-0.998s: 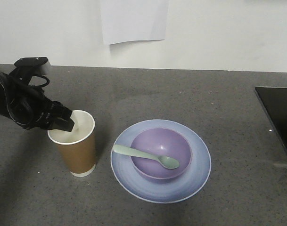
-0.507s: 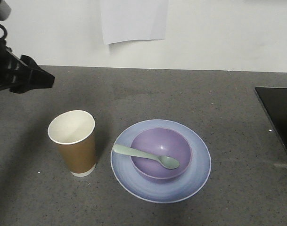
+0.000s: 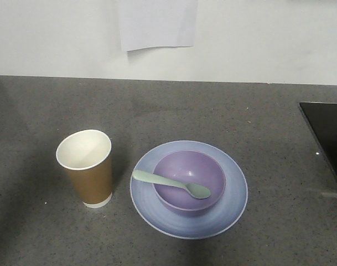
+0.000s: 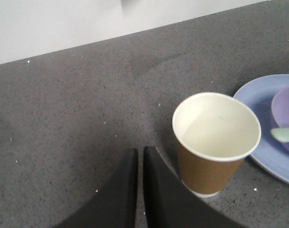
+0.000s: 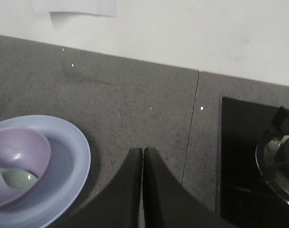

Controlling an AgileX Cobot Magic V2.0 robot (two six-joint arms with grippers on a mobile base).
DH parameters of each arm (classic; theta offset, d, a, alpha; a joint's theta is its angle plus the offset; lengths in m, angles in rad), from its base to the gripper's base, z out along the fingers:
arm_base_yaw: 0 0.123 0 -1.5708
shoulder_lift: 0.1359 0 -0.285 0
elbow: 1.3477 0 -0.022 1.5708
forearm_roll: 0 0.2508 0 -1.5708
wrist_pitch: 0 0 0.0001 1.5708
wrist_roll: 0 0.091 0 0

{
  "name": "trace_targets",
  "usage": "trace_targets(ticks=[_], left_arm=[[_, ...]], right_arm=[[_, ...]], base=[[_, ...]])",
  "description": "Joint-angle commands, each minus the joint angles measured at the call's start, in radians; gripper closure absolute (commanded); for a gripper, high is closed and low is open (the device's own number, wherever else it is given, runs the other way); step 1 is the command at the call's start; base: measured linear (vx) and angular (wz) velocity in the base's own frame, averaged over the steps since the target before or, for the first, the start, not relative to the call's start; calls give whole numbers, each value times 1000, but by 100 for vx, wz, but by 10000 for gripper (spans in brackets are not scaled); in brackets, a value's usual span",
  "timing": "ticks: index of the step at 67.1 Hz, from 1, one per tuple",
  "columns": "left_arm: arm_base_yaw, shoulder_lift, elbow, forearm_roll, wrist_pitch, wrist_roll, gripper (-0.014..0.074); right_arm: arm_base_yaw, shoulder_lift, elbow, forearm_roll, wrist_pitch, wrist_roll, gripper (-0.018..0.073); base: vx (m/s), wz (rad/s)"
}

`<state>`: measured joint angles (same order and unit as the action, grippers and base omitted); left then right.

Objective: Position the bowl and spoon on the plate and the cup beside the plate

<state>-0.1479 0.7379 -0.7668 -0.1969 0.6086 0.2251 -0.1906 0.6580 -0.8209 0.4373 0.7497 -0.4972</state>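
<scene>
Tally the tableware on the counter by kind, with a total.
Cup: 1
Plate: 1
Bowl: 1
Spoon: 1
Total: 4

The cup [image 3: 85,168] looks like plain brown paper outside, matt, with a smooth white lining. The bowl [image 3: 188,180] is glossy plastic, you can see a highlight inside it. The spoon [image 3: 171,184] is smooth plastic too, duller sheen. The plate [image 3: 234,191] has a soft satin finish. The countertop [image 3: 223,111] is speckled grey stone-look, matt and slightly grainy. The hob [image 5: 244,156] at the right gripper's side is shiny black glass.
</scene>
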Motion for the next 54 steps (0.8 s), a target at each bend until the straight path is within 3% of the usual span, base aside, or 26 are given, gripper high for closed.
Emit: trace_targets(ticks=[1,16,54], left_arm=[[-7,-116,95,-14,-167,-21,604],[-7,-285,239,-17,-256,-21,604],[-7,-309,239,-17,-276,-21,604]], right_arm=[[-5,0,29,25,-93,-2,562],[-5,0,106,25,-123,-3,562],[-5,0,108,25,-115,-3,562]], base=[[0,0],[0,0],[0,0]])
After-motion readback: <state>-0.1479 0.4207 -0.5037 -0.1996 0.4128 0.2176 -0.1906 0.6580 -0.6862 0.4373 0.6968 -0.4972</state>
